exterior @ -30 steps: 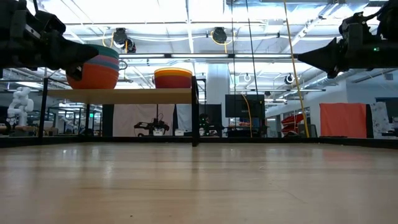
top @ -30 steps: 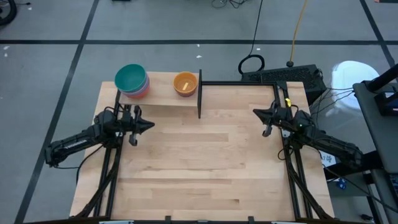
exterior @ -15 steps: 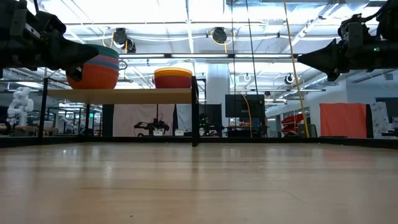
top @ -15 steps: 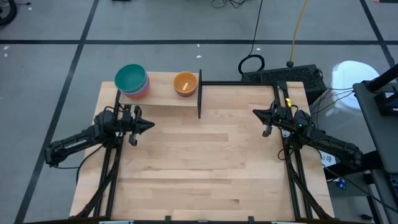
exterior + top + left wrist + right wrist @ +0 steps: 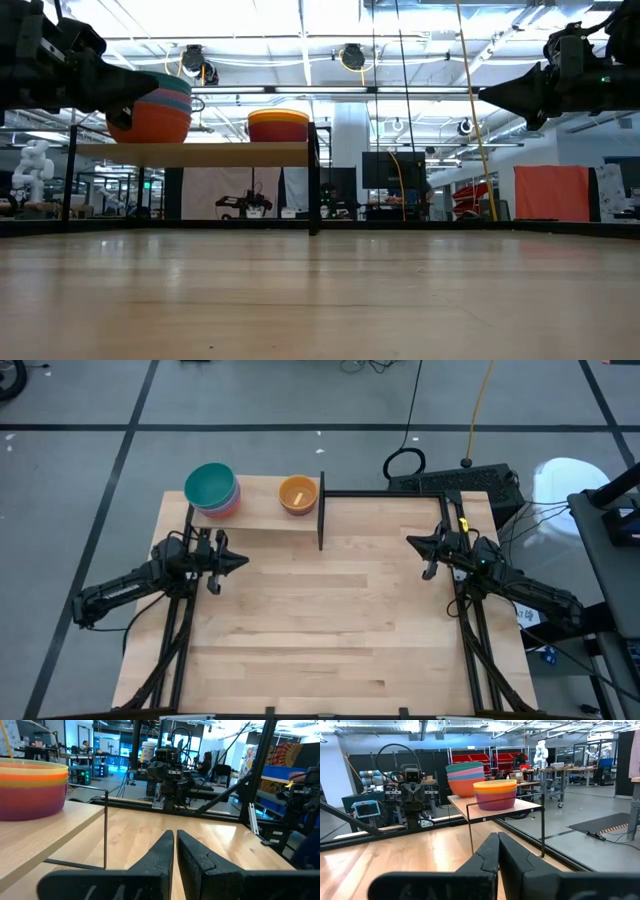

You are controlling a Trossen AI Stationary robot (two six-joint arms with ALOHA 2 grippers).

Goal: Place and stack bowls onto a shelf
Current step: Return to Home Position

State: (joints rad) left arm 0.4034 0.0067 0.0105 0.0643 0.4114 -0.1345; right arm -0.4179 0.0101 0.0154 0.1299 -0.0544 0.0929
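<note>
Round plastic bowls [image 5: 210, 488] in two stacks on pale wood shelf [image 5: 258, 510]; left end effector [image 5: 241, 560], right end effector [image 5: 410, 541] pressed together.

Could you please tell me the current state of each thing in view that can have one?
Teal-topped stack: nested, upright, on the shelf.
Yellow-topped stack: nested, upright, on the shelf, apart from the other stack.
Shelf: standing, bearing both stacks.
Left gripper: shut, empty, raised off the table.
Right gripper: shut, empty, raised off the table.
</note>
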